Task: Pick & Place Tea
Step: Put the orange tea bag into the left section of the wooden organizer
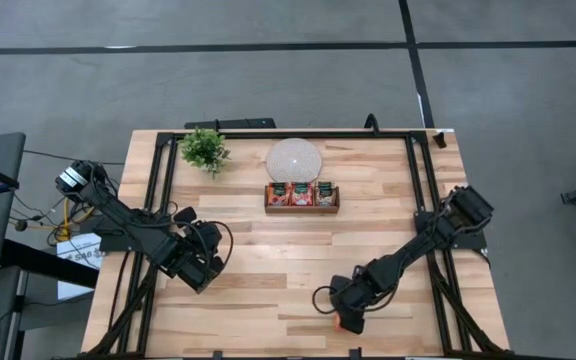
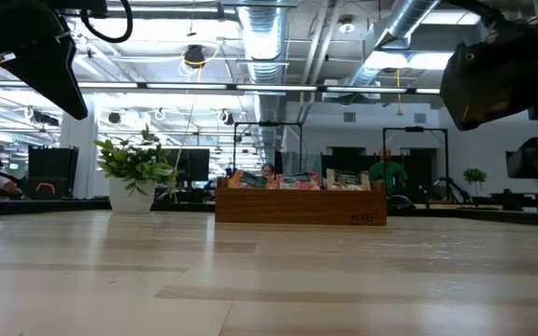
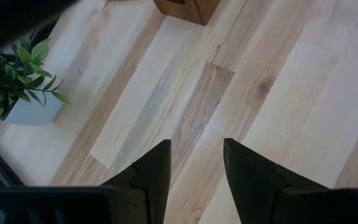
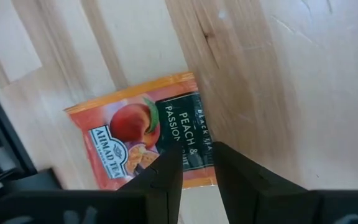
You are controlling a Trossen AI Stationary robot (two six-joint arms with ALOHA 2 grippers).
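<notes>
So the right gripper [image 1: 349,321] is down at the near edge of the light wooden counter [image 1: 268,250], fingers partly spread right over a flat orange peach tea sachet [image 4: 143,140] lying there, not pinching it. More sachets sit in the brown wooden tray [image 1: 302,196] by the round white disc [image 1: 294,160]. Left gripper [image 3: 194,168] hangs spread above bare wood near the small green potted plant [image 1: 205,150].

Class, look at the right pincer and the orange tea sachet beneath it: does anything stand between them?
Nothing visible does. The right pincer hangs directly over the orange tea sachet, which lies flat on the bare table near its front edge. Its fingers frame the sachet's edge, with only wood around it.
</notes>
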